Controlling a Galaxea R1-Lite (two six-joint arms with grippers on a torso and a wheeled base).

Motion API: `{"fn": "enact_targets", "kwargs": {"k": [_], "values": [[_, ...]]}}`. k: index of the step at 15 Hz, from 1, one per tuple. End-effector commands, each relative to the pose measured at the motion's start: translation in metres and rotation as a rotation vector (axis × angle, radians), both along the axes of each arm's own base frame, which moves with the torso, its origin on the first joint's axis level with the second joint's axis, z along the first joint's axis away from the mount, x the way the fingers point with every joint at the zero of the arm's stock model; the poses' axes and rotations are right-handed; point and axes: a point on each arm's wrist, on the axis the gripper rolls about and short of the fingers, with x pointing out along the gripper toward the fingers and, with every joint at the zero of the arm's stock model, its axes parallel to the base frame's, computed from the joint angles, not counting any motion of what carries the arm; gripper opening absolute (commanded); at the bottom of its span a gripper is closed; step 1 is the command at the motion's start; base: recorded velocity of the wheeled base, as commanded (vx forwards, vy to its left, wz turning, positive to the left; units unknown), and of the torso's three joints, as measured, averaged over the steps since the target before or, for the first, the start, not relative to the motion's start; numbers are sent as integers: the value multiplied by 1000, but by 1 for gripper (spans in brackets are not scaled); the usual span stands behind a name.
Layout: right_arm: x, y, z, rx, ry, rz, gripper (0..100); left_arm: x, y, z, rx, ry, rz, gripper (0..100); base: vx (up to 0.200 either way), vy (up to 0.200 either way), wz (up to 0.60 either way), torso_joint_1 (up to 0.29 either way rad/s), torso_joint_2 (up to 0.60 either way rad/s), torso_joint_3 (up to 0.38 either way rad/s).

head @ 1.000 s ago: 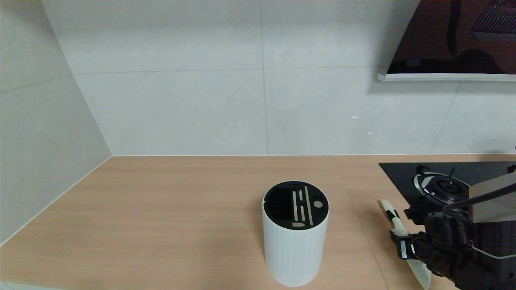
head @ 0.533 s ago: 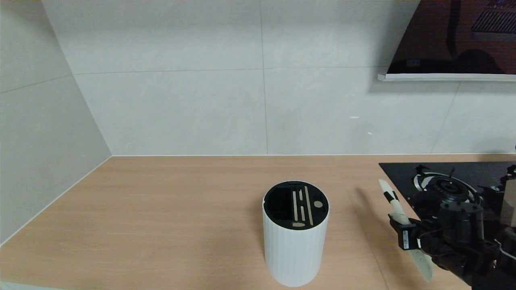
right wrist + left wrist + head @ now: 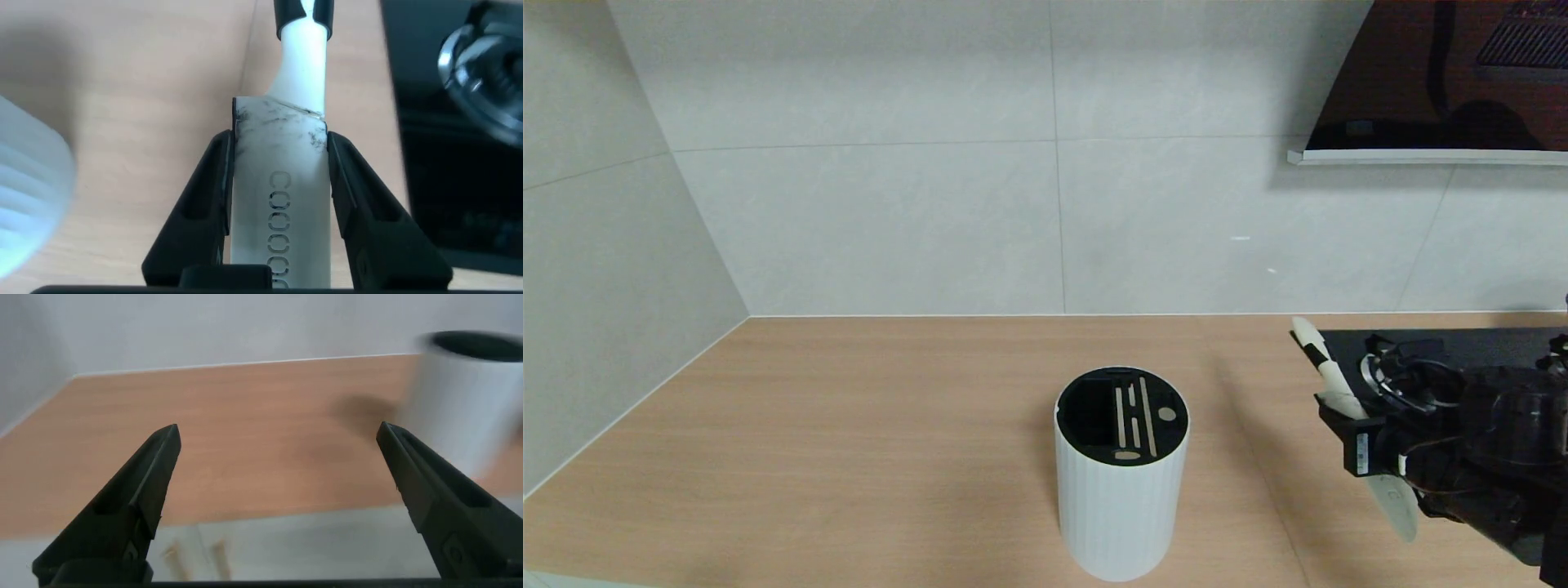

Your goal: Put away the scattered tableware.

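A white ribbed cylindrical holder [image 3: 1121, 478] with a black slotted top stands on the wooden counter [image 3: 890, 425]. Right of it, my right gripper [image 3: 1364, 445] is shut on a white knife [image 3: 1395, 505], held above the counter. The pale handle with its black band [image 3: 1319, 359] points away toward the wall, and the blade tip points toward the front edge. In the right wrist view both fingers [image 3: 204, 204] clamp the blade [image 3: 278, 163] near the handle. In the left wrist view my left gripper [image 3: 278, 474] is open and holds nothing, with the holder [image 3: 470, 400] ahead of it.
A black gas hob [image 3: 1347, 347] with a burner [image 3: 1409, 380] lies at the counter's right, just behind the right gripper. A range hood [image 3: 1437, 82] hangs above it. Tiled walls close off the back and left. Bare counter spreads left of the holder.
My right gripper has risen with the knife, lifting it off the counter and carrying it a little farther back and to the right. The holder has not moved.
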Motion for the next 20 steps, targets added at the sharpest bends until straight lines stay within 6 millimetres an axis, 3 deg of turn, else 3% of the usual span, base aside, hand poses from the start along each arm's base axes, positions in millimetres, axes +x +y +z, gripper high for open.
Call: {"fn": "enact_targets", "kwargs": {"k": [1, 4, 5, 8, 10, 13, 16, 20], "values": [[0, 7, 42, 34, -112, 28, 0, 14, -3, 42, 1, 78, -140, 100, 0, 0, 0, 0, 0, 0], [19, 36, 86, 52, -139, 108, 0, 66, -7, 106, -7, 172, -273, 100, 0, 0, 0, 0, 0, 0], [26, 42, 94, 58, -156, 114, 0, 82, -8, 120, -12, 192, -308, 100, 0, 0, 0, 0, 0, 0], [24, 51, 102, 67, -184, 132, 0, 116, -20, 133, -6, 262, -453, 100, 0, 0, 0, 0, 0, 0], [21, 64, 104, 74, -190, 176, 0, 140, -35, 133, -12, 314, -544, 100, 0, 0, 0, 0, 0, 0], [3, 92, 102, 72, -156, 289, 0, 168, -55, 116, -51, 408, -618, 100, 0, 0, 0, 0, 0, 0], [-12, 115, 102, 159, -128, 360, 0, 191, -80, 104, -195, 536, -672, 100, 0, 0, 0, 0, 0, 0], [0, 137, 107, 171, -125, 389, 0, 227, -109, 111, -474, 504, -717, 100, 0, 0, 0, 0, 0, 0]]}}
